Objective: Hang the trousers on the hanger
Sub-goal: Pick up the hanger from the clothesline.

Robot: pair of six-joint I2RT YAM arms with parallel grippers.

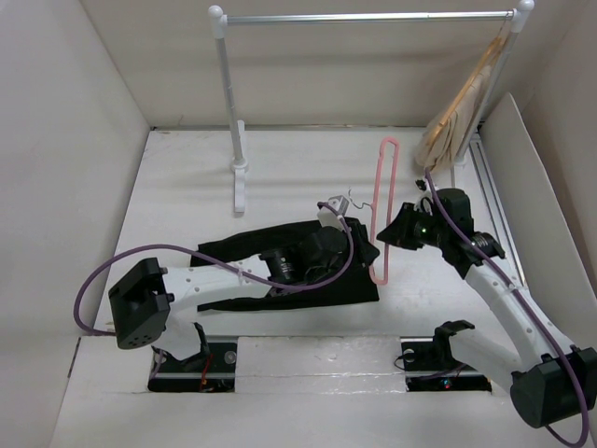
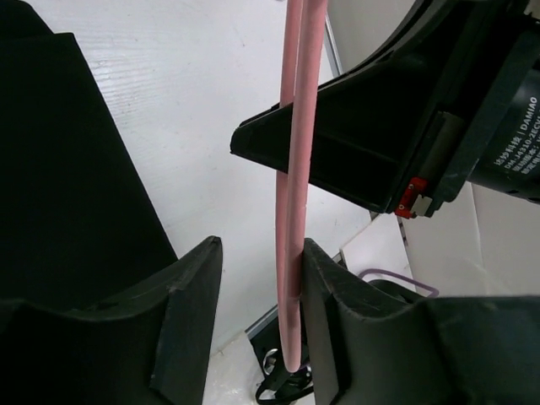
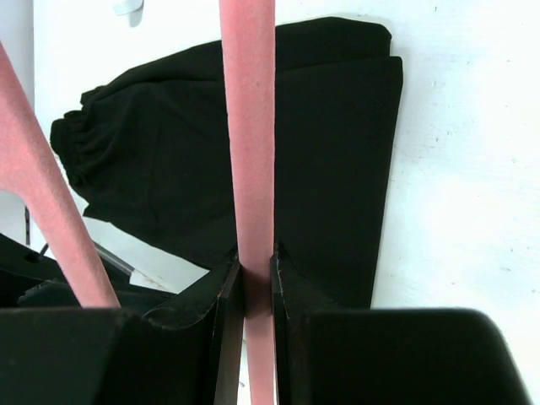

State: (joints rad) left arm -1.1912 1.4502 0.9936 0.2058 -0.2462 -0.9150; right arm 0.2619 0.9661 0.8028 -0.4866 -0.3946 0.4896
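1. the right gripper (image 3: pixel 255 263) is clamped on the hanger (image 3: pixel 249 126), its two black fingers pressed to either side of the thin pink rod with no gap showing.
2. the left gripper (image 2: pixel 261 249) stands partly open around the same hanger, just beside the right gripper's hold. the pink rod lies against one finger (image 2: pixel 337 304), a strip of white table shows between it and the other, and nothing is gripped.
3. from above, the hanger appears as a slim pink loop seen nearly edge on. in the right wrist view a second pink strand of it slants off beside the gripped rod.
4. the trousers (image 1: pixel 233 252) lie spread flat on the table (image 1: pixel 187 177) to the left of the hanger. their right edge reaches the hanger's near end, and their gathered end lies on the side away from it.
5. the left arm (image 1: pixel 224 275) stretches across the trousers toward the hanger, with a purple cable (image 1: pixel 89 294) running along it and looping around its wrist, close beside the hanger.
6. beyond the hanger's far end, a tan cloth garment hangs from the right end of a white clothes rail (image 1: pixel 364 17). the rail spans the back of the table, and its left post stands well to the left of the hanger.
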